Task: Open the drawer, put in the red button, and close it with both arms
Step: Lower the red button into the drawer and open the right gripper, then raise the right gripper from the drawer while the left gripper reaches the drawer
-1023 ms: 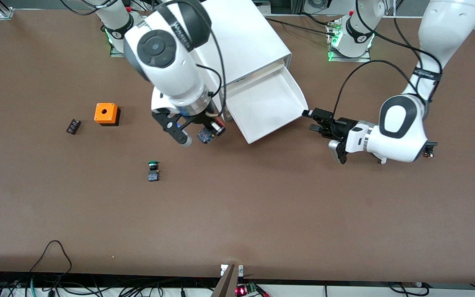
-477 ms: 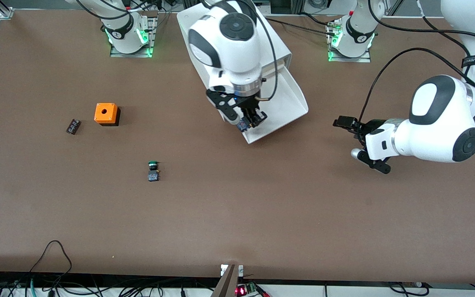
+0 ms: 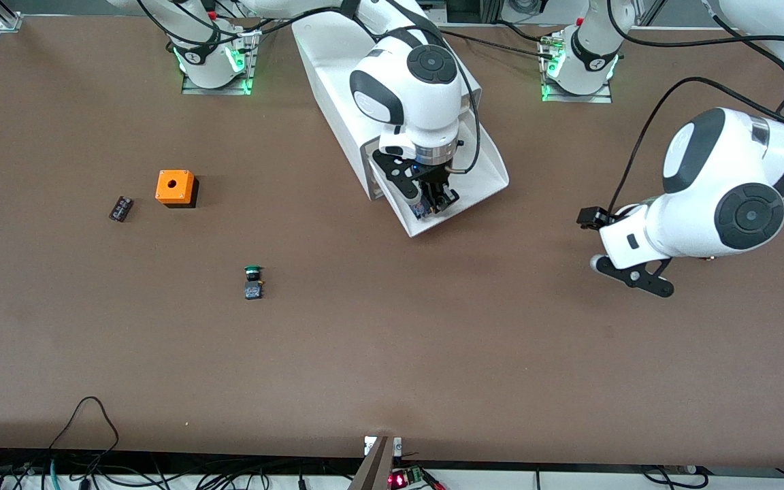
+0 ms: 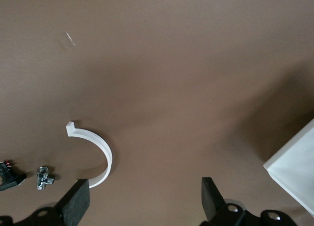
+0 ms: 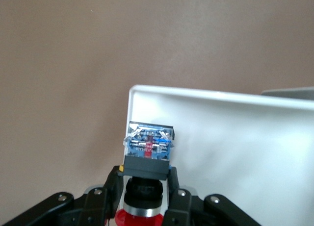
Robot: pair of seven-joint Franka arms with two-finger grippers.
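The white drawer (image 3: 484, 170) stands pulled out of the white cabinet (image 3: 327, 58). My right gripper (image 3: 433, 199) is over the drawer's front corner, shut on the red button (image 3: 422, 207). In the right wrist view the fingers (image 5: 110, 184) clamp its black neck, with the red cap toward the wrist and the blue-grey base (image 5: 148, 146) pointing down over the drawer's floor (image 5: 235, 138). My left gripper (image 3: 589, 218) is open and empty above the bare table, apart from the drawer, toward the left arm's end. Its fingers (image 4: 76, 201) stand wide apart, and the drawer's corner (image 4: 294, 172) shows at the edge.
A green-capped button (image 3: 252, 280) lies on the table nearer the front camera. An orange box (image 3: 175, 187) and a small dark part (image 3: 120, 208) lie toward the right arm's end. A white curved strip (image 4: 95, 150) and a small metal piece (image 4: 43, 177) lie under the left wrist.
My right gripper has carried the red button from beside the drawer to over its front corner. My left gripper has drawn back from the drawer's front and turned downward.
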